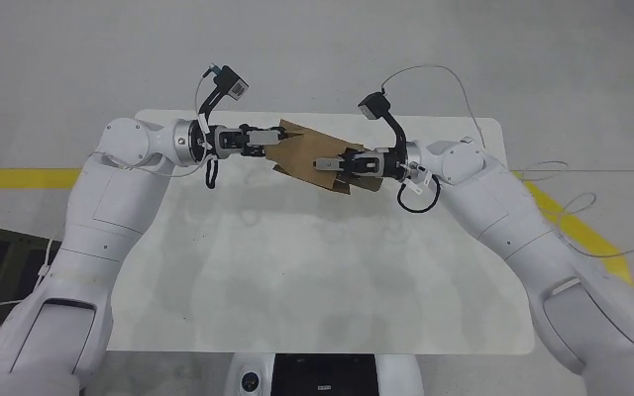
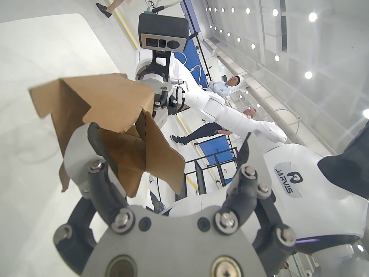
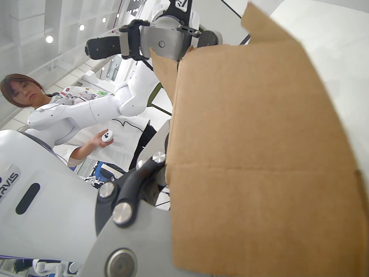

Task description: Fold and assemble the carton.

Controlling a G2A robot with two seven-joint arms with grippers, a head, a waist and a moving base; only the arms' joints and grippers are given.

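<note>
A brown carton [image 1: 309,155], partly unfolded with loose flaps, hangs above the far side of the white table [image 1: 297,287], between the two arms. My right gripper [image 1: 334,164] is shut on its right end. In the right wrist view a carton panel [image 3: 259,151] hides most of that gripper, leaving one finger [image 3: 141,174] visible beside it. My left gripper [image 1: 264,144] is at the carton's left end, open wide. In the left wrist view its fingers [image 2: 96,142] spread around the open end's flaps [image 2: 121,108] without clamping them.
The table's broad near half lies bare below the arms. Its far edge [image 1: 317,113] runs just behind the carton. A yellow floor line [image 1: 35,177] passes on both sides of the table.
</note>
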